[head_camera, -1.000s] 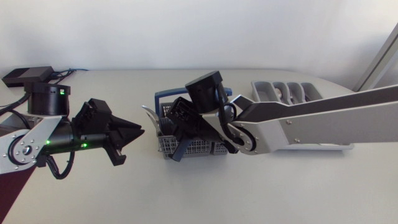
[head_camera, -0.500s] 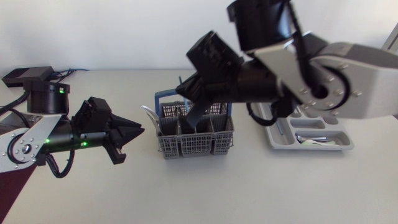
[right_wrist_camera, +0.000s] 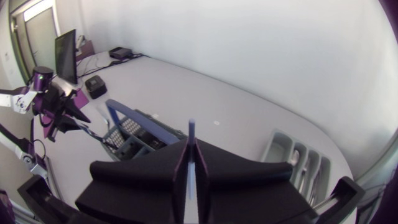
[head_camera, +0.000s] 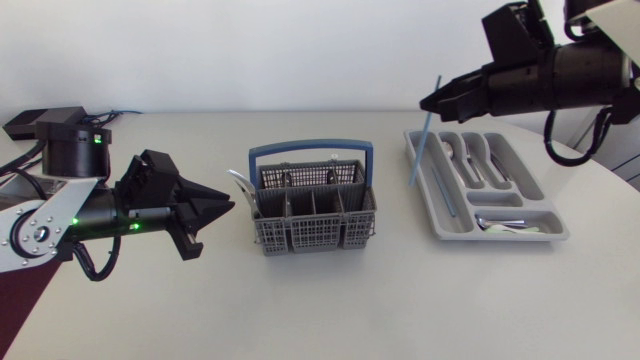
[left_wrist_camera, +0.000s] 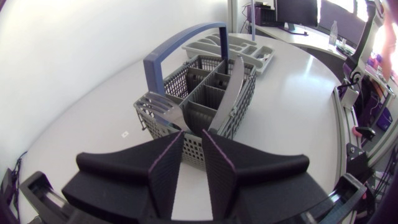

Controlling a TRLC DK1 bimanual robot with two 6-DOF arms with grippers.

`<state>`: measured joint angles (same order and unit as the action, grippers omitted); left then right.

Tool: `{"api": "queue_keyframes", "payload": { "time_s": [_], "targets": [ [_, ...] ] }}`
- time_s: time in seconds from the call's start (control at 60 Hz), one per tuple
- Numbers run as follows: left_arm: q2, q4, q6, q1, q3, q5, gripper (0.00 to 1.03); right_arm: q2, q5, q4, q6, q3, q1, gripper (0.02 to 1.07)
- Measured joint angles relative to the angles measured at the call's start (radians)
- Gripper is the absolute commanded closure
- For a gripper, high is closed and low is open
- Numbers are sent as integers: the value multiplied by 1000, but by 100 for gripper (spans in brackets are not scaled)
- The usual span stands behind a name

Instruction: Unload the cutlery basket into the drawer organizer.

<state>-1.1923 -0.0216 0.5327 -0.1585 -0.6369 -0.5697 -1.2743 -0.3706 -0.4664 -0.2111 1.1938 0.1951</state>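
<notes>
Blue utensil (head_camera: pixel 424 140) hangs almost upright, clamped in our right gripper (head_camera: pixel 431 101), lower tip by the left edge of the organizer (head_camera: pixel 505 237).

Head view looks down from above; both wrist views share the cutlery basket (head_camera: pixel 312 232).

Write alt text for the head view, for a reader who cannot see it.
The right pincer holds a thin blue utensil, tilted, above the basket-side end of the grey drawer organizer. The cutlery basket stands mid-table, with the left pincer empty beside it.
</notes>
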Motion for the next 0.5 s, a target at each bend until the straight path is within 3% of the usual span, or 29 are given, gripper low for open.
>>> {"api": "queue_keyframes", "payload": {
  "time_s": [0.217,0.5],
  "targets": [
    [-3,-24,19,-6,-27,-3,72,-135,3,-77,-28,24,-169,102],
    [-36,-67,75,-19,-51,-7,72,-404,56,-113,-28,174,-238,102]
  ]
}}
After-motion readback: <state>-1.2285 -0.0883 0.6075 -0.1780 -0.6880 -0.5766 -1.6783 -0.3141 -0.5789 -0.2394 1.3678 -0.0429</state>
